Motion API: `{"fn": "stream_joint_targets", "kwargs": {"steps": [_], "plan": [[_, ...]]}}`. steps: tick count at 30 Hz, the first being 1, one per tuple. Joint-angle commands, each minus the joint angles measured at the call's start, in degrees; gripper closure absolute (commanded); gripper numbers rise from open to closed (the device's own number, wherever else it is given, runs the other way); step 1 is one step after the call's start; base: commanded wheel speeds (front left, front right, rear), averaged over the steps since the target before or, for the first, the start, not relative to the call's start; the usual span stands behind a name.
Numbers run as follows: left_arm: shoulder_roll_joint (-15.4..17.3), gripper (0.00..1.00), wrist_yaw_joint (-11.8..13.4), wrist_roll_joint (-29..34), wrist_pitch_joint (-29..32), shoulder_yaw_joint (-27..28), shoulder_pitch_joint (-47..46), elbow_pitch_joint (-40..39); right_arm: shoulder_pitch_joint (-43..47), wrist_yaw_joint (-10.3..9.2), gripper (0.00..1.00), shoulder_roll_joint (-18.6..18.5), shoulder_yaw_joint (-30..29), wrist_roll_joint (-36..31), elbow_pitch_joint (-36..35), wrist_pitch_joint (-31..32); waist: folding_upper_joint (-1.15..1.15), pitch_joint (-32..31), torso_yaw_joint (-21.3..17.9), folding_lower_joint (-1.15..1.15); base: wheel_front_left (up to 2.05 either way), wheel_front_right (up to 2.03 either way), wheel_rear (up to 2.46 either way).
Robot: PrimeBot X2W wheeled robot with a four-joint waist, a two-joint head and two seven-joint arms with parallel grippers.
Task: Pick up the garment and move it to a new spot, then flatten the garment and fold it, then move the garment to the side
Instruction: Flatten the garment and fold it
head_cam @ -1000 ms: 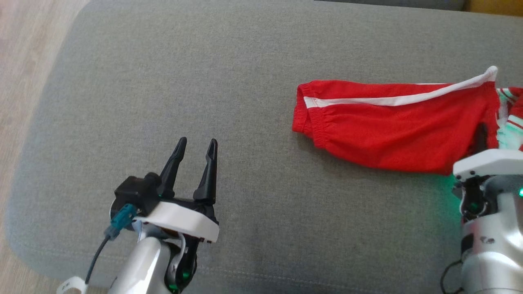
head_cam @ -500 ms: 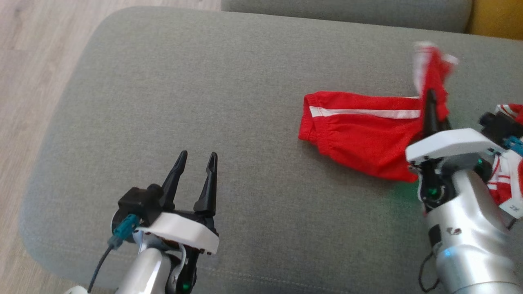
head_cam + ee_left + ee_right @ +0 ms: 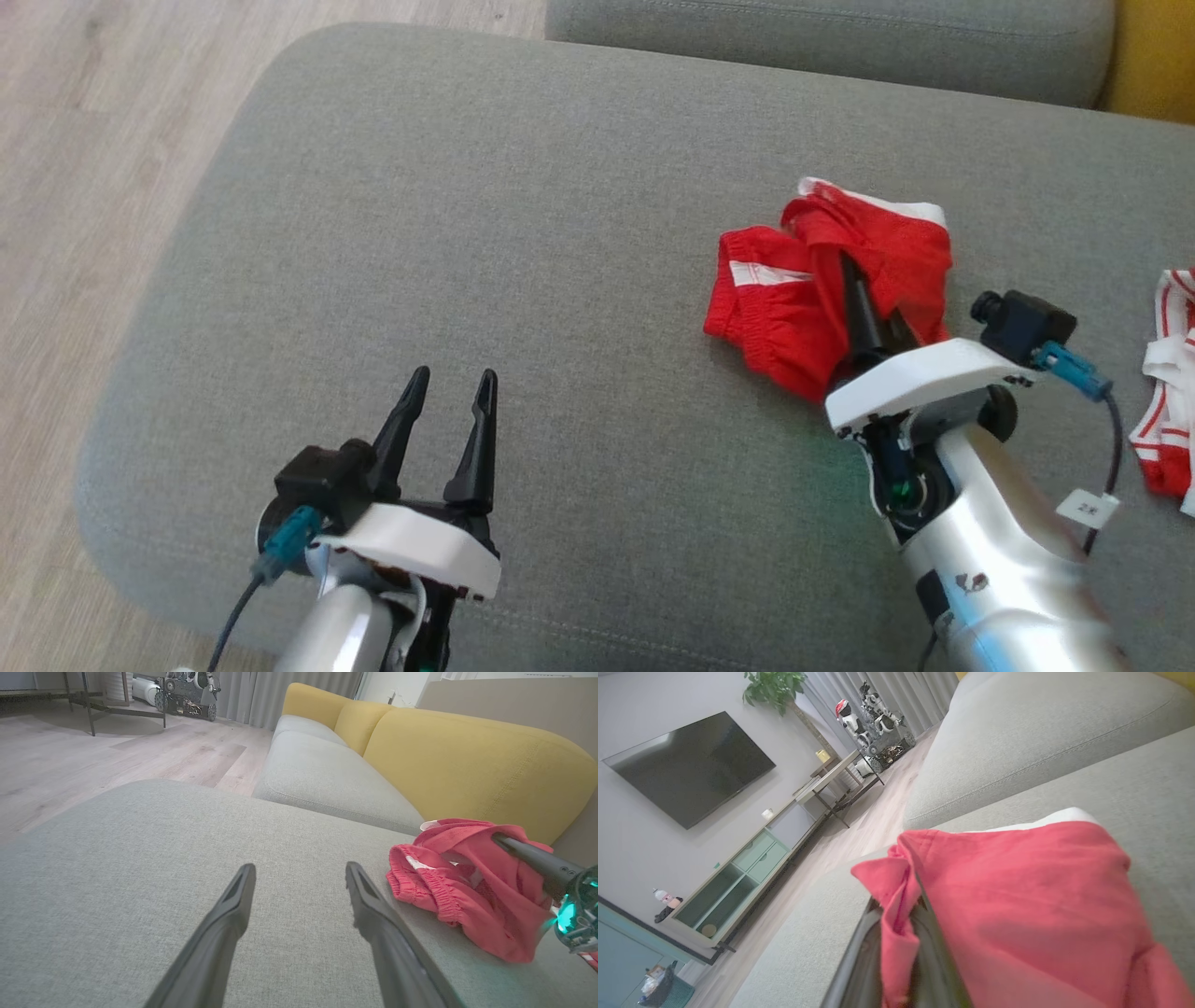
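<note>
Head view, nearest first: the left claw (image 3: 454, 373) hangs low over the grey sofa cushion (image 3: 560, 187) with its two fingers spread and nothing between them, probably parked as the spare hand while the right claw folds. Off to its right and a little further out, the right claw (image 3: 851, 273) is clenched on the red garment (image 3: 775, 308). The right wrist view shows a pinch of cloth caught between its fingers. The rest of the fabric bunches around and ahead of that claw, and its lower folds seem to rest on the cushion, which suits a fold of the right end over the left rather than a carry. Right of that claw, and apart from it, lies a red-and-white striped cloth (image 3: 1167, 411). Beyond both claws runs a second grey cushion (image 3: 822, 47).
</note>
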Motion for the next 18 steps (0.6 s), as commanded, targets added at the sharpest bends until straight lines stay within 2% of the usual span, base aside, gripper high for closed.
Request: {"fn": "stream_joint_targets", "kwargs": {"steps": [1,9,14,15,16,17,18], "plan": [[0.1,0.0,0.2,0.4,-0.4,1.3,-1.3,-1.9,-1.6,0.11,1.0,0.3,2.3,0.7,-2.2,-1.0,0.0,0.0,0.1,0.0,0.0,0.0,0.0],[0.1,0.0,0.5,0.1,-0.4,1.0,-1.3,-1.9,-1.5,0.11,1.0,0.3,6.1,3.9,-4.1,-3.1,0.0,0.2,0.5,0.0,0.0,0.0,0.0],[0.1,0.0,0.5,-0.1,-0.4,0.9,-1.2,-1.9,-1.5,0.11,1.0,0.3,8.4,0.6,-1.0,-2.8,0.0,0.6,0.5,0.0,0.0,0.0,0.0],[0.1,0.0,0.5,-0.2,-0.4,0.9,-1.1,-1.9,-1.8,0.11,0.86,0.3,8.7,-0.8,0.0,-2.9,0.0,0.7,0.5,0.0,0.0,0.0,0.0],[0.1,0.0,0.5,-0.3,-0.4,0.8,-1.2,-1.9,-2.1,0.11,0.33,0.3,9.1,-2.5,0.9,-3.1,0.0,0.7,0.6,0.0,0.0,0.0,0.0],[0.1,0.0,0.5,-0.3,-0.4,0.7,-1.2,-1.8,-2.4,0.11,0.0,0.3,9.4,-3.8,1.7,-3.2,0.0,0.8,0.6,0.0,0.0,0.0,0.0],[0.1,0.0,0.5,-0.4,-0.4,0.6,-1.3,-1.8,-2.7,0.11,0.0,0.3,10.0,-5.0,2.2,-3.4,0.0,0.9,0.7,0.0,0.0,0.0,0.0]]}}
